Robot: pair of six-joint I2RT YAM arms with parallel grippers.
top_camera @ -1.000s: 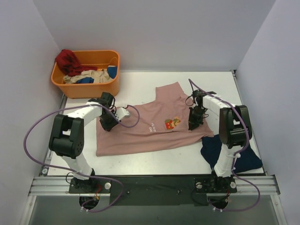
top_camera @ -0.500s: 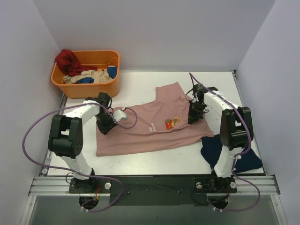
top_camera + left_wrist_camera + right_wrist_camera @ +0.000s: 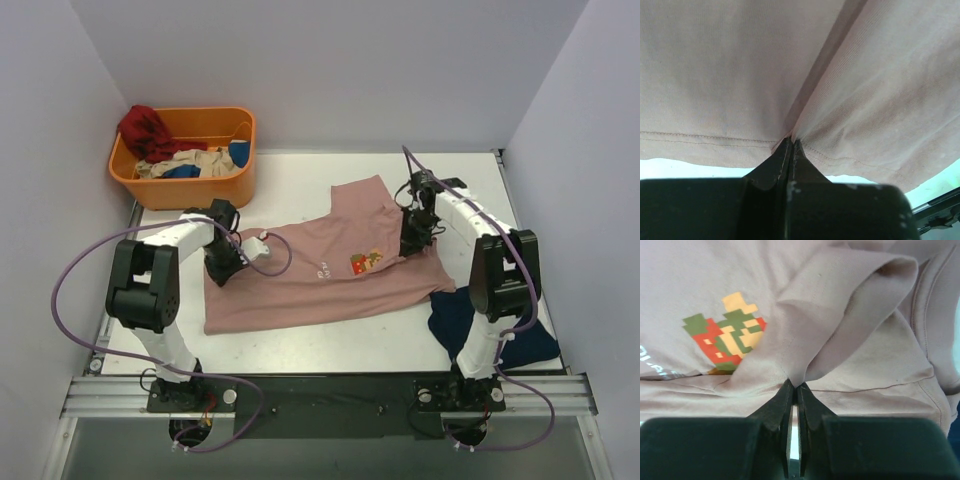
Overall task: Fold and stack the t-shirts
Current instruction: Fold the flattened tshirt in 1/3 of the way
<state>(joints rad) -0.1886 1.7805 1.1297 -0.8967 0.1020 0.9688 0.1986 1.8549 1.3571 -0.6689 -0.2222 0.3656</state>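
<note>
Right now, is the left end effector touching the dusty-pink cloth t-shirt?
Touching: the left wrist view shows the left end effector pinching the dusty-pink cloth t-shirt.

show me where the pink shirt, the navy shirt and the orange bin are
pink shirt [image 3: 300,295], top external view, on the flat lower body panel
navy shirt [image 3: 446,320], top external view, on its left part beside the right arm's base
orange bin [image 3: 185,190], top external view, on its front wall
</note>
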